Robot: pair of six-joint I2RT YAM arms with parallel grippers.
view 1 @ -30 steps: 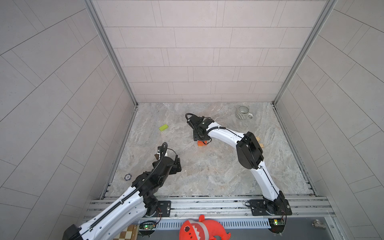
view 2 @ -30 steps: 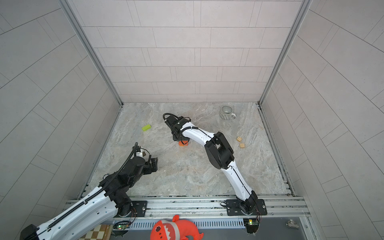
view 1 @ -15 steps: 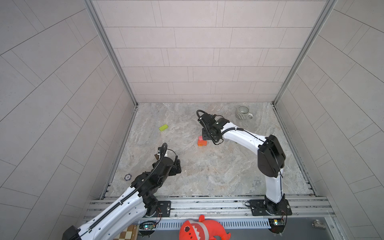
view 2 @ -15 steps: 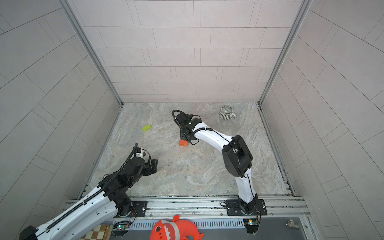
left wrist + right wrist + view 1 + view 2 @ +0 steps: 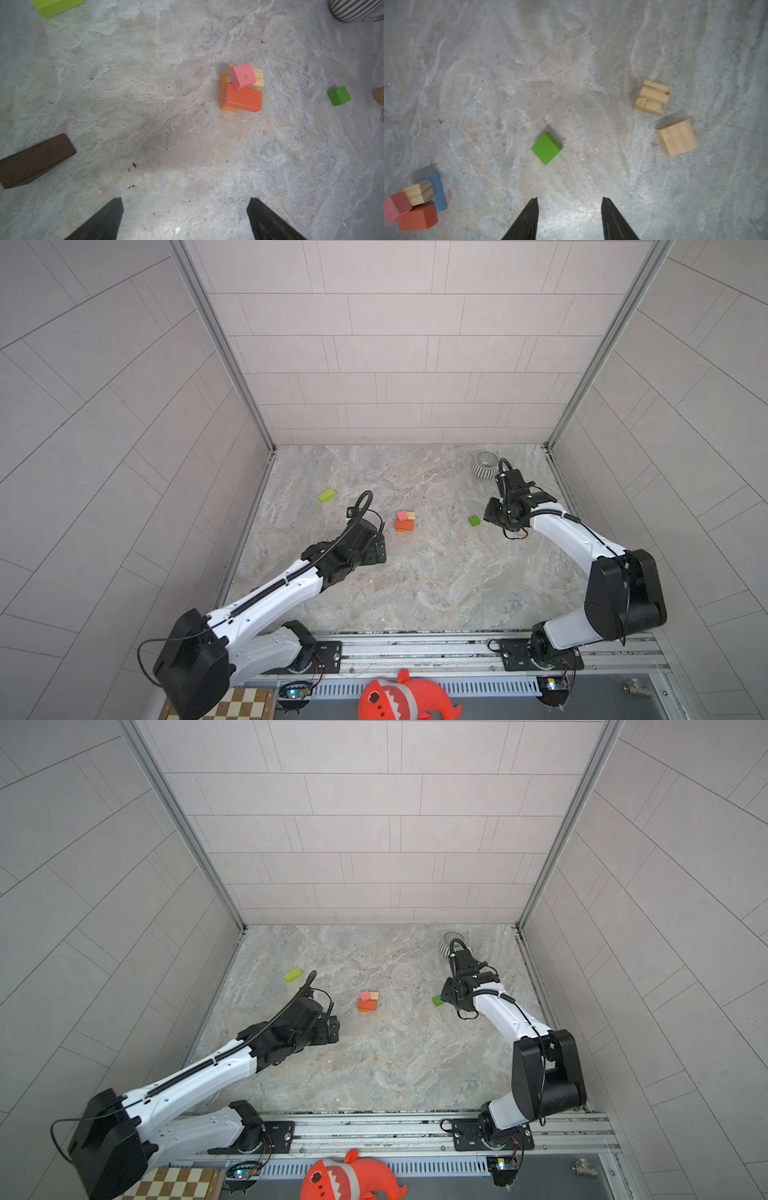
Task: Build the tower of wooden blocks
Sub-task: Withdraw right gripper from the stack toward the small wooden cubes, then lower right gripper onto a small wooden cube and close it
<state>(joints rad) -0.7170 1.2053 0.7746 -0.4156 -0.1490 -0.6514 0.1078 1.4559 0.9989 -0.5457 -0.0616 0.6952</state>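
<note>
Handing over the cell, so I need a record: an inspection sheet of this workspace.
Surface: marbled tabletop, no spills seen.
Job's things: pink block, tan block, orange block piled centrally; loose: green cube, lime block, dark brown block, grooved tan block, plain tan cube.
Clutter: striped mug at back.
Grippers: left gripper open, empty; right gripper open, empty, near green cube.
Cables: black cables along both arms, unsnagged.
Surroundings: tiled walls; shark plush outside the rail.

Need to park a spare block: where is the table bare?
Bare: a wide stretch of table front-centre, nearer than the stack; also the back strip between lime block and mug. Crowded: around the right gripper, with green cube and two tan blocks.
</note>
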